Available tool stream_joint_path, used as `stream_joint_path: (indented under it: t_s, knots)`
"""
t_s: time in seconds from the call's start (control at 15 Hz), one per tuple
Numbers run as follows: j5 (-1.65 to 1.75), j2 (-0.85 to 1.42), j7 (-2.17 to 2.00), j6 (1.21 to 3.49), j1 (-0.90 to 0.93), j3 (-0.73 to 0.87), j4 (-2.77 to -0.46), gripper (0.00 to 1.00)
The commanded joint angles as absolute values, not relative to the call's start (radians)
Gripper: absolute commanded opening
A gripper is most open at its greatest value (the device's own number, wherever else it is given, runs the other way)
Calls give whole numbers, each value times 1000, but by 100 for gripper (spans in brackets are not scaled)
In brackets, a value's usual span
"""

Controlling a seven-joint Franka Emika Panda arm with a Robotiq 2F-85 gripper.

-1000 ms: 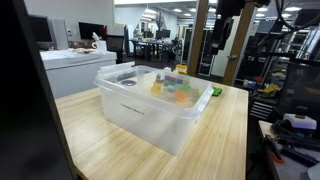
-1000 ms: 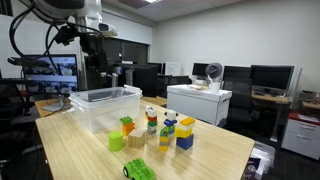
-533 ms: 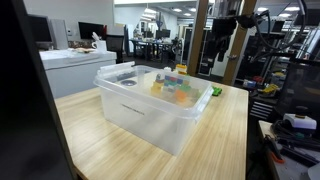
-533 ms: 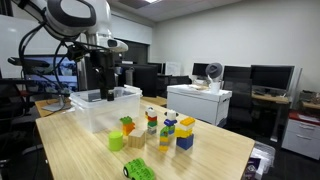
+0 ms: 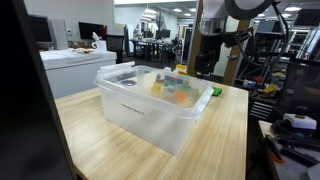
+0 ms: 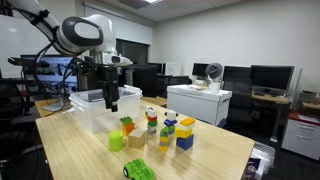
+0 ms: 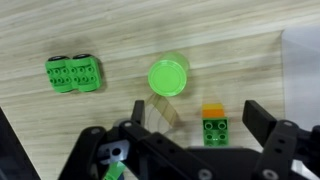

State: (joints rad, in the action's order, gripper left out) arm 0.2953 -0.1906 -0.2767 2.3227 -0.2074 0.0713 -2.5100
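Note:
In the wrist view my gripper (image 7: 200, 120) is open and holds nothing, its dark fingers (image 7: 262, 118) standing wide apart. Below and between them stands a green brick with an orange base (image 7: 214, 124). A pale wooden block (image 7: 160, 113) lies by the left finger, with a green cylinder (image 7: 168, 77) just beyond it. Farther left lies a green toy car. In an exterior view the gripper (image 6: 111, 101) hangs above the table beside the clear bin (image 6: 92, 110), over the green and orange brick (image 6: 128, 126) and apart from it.
More toy stacks stand on the wooden table: a yellow and blue one (image 6: 186, 133), a green cylinder (image 6: 117, 142) and a green toy car (image 6: 139, 170) near the front edge. A clear bin (image 5: 150, 105) takes up the table's middle. Desks, monitors and chairs surround it.
The arm has lowered toward the bricks on the table. The jaws stayed open.

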Motion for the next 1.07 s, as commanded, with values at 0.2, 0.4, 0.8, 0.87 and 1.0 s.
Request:
stream_joint_path:
  t_s: [0.2, 0.4, 0.8, 0.87, 1.0]
  knots:
    - [342, -74, -410, 2398, -185, 62, -2450, 100]
    - [318, -18, -444, 2410, -168, 72, -2408, 100]
    - [290, 117, -478, 2446, -147, 108, -2329, 100]
    - [276, 138, -473, 2452, -141, 113, -2318, 100]
    - [251, 175, -464, 2464, -127, 119, -2297, 100]
